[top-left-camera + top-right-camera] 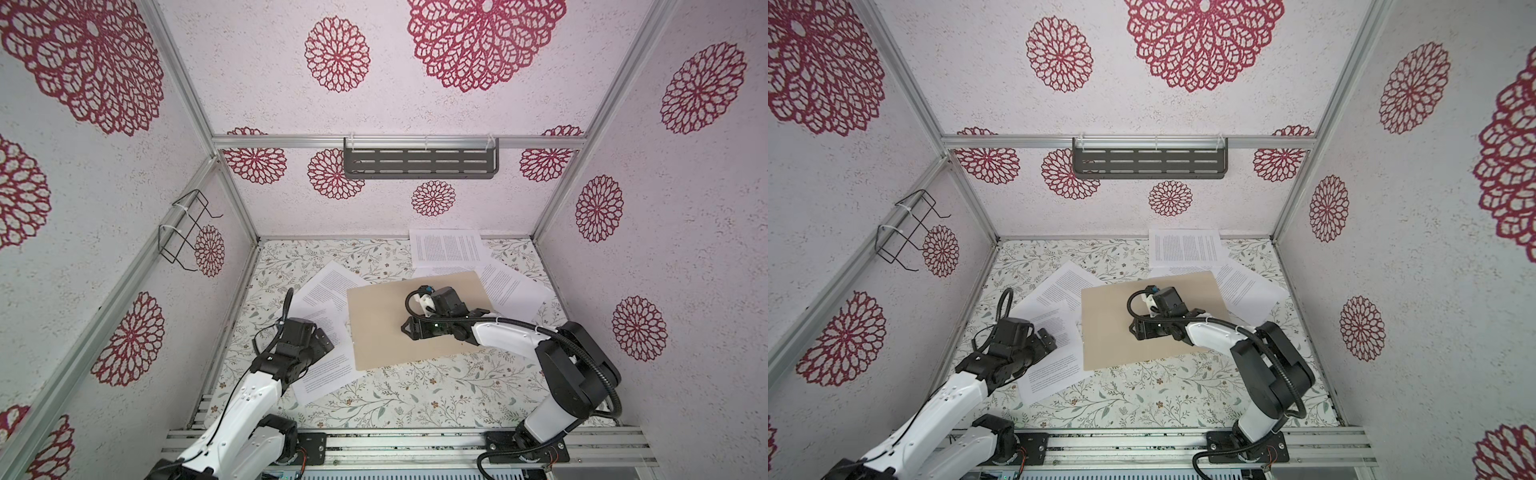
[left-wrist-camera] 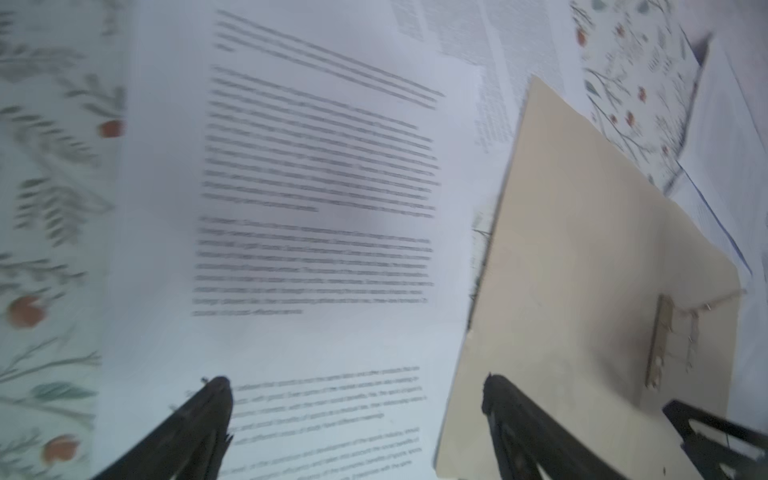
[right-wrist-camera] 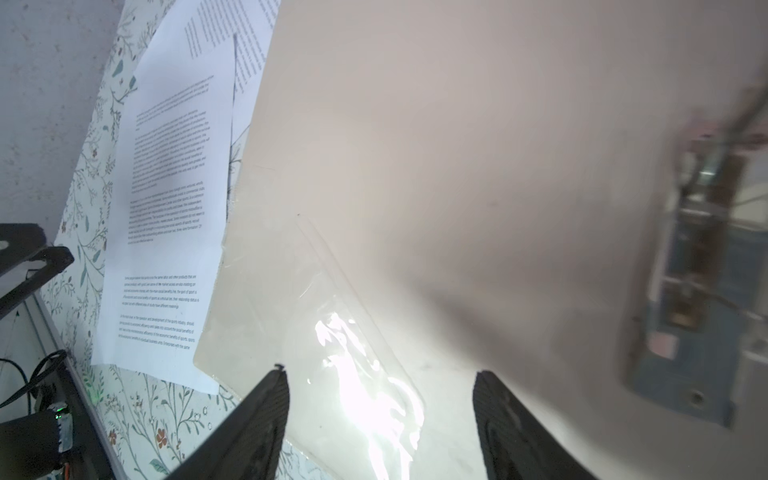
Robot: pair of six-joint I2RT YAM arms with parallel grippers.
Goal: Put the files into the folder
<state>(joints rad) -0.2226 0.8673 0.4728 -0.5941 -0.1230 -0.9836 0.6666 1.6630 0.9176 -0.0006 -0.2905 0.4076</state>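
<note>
The folder (image 1: 374,332) lies flat beneath the spread right gripper (image 1: 406,328).

The folder (image 1: 374,328) lies mid-worktop (image 1: 415,395). The files lie around it: overlapping sheets (image 1: 320,291) to its left, partly under its edge, one sheet (image 1: 446,247) behind it by the back wall, and another (image 1: 511,286) to its right. The left tool (image 1: 322,340) is over the left sheets and the right tool (image 1: 405,328) is over the folder.

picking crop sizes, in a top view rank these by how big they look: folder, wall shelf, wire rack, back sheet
1. folder
2. wall shelf
3. wire rack
4. back sheet
</note>
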